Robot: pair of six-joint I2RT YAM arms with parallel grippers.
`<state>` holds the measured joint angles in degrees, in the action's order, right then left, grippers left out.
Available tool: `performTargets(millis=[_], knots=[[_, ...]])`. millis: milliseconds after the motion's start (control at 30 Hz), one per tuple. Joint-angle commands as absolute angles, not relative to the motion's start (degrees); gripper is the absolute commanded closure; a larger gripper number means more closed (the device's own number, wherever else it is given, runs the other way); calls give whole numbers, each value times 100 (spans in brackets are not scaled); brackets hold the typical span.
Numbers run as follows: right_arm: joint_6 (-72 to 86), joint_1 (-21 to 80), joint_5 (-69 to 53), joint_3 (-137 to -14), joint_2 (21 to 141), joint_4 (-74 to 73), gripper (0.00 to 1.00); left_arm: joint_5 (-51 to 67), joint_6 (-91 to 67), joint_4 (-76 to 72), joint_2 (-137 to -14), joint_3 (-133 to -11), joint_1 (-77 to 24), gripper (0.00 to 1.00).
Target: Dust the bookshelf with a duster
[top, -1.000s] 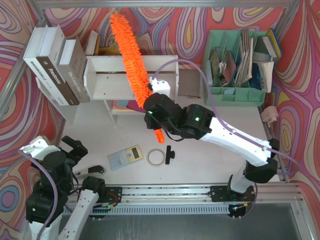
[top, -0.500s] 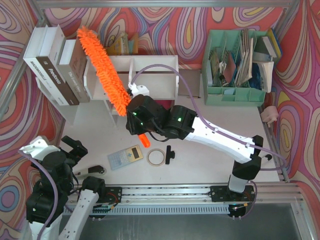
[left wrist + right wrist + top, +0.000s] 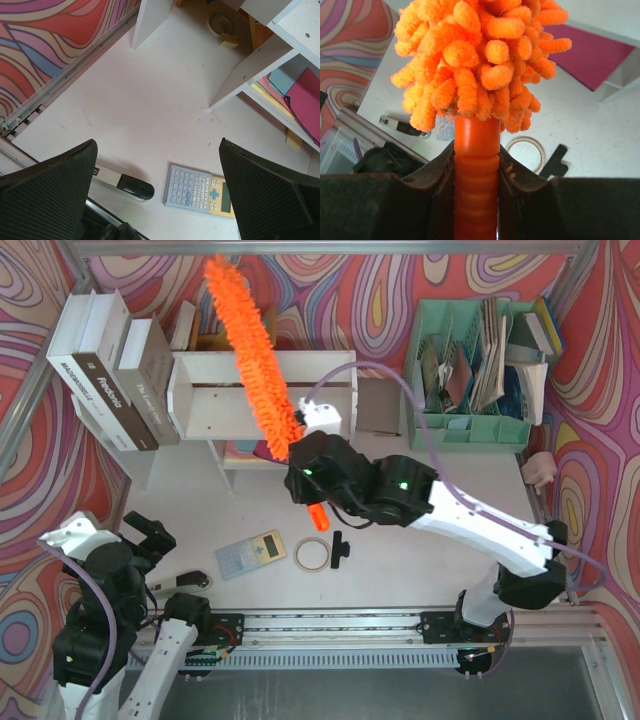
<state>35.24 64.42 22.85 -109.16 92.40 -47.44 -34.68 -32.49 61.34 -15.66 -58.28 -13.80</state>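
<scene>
Filling most of the top view, the white table point(image 3: 400, 570) carries everything else. The right arm point(image 3: 470, 525) stretches across it from the near right corner toward the middle. At the back stands the bookshelf point(image 3: 210, 368), white and raised on legs, with big books point(image 3: 110, 370) leaning just beside its left end. A mint-green organizer point(image 3: 465, 430) stuffed with papers sits well apart on the right.

The duster point(image 3: 252, 360) slants over the middle of the shelf top. Its fluffy orange head runs from the shelf's front edge up and to the left, and its tip passes the rear edge in front of the patterned backdrop. From above I cannot tell whether the fibres touch the wood.

The right gripper point(image 3: 476, 155) is clenched on the duster's orange handle just below the fluff, one finger pressed to each side, and the handle's end pokes out toward the near edge. The left gripper point(image 3: 157, 190) hangs high at the near left corner with its jaws spread wide and nothing between them.

Smaller things lie on the table near the front: a calculator point(image 3: 250, 553), a stapler point(image 3: 125, 185), a tape ring point(image 3: 312, 554) and a black clip point(image 3: 340, 547) just beside the ring.
</scene>
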Motion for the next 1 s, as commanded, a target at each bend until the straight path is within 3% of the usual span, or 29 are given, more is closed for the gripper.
performTargets(millis=[0, 267, 667, 967], knots=[[3685, 6435, 3051, -10735, 8706, -4780, 100, -3396, -3146, 6030, -1599, -5741, -1345, 2], [3864, 6218, 3021, -9951, 8166, -4788, 100, -3393, -3142, 6030, -1600, -5748, -1343, 2], [3661, 6225, 1984, -10148, 8815, -4203, 100, -3416, -3155, 6038, -1565, -5740, -1338, 2], [4082, 6110, 3171, -9835, 8307, -4878, 100, -3410, -3148, 6031, -1582, -5739, -1336, 2]])
